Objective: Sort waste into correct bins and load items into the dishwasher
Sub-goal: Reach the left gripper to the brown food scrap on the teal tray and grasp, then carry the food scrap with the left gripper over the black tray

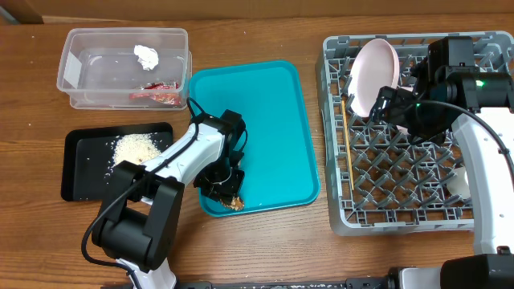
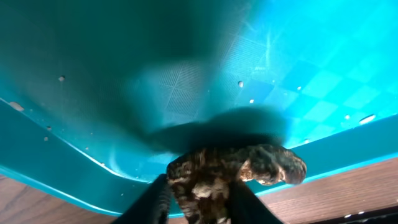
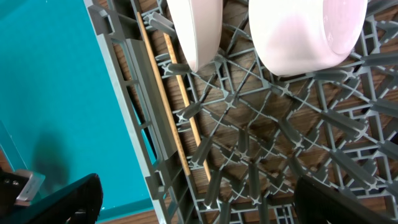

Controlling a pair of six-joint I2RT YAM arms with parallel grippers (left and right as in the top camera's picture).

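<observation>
Overhead, the left tool (image 1: 227,186) is hanging low over the teal tray (image 1: 265,104). Its wrist view is showing the brown food lump (image 2: 230,171) clenched between its fingers, ready for binning. From the right wrist, the right tool (image 3: 205,208) is hovering released above the dish rack (image 3: 267,143), with the chopsticks (image 3: 165,106) lying below-left.

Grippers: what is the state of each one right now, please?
Left gripper: closed on the lump.
Right gripper: open, holding nothing.
</observation>
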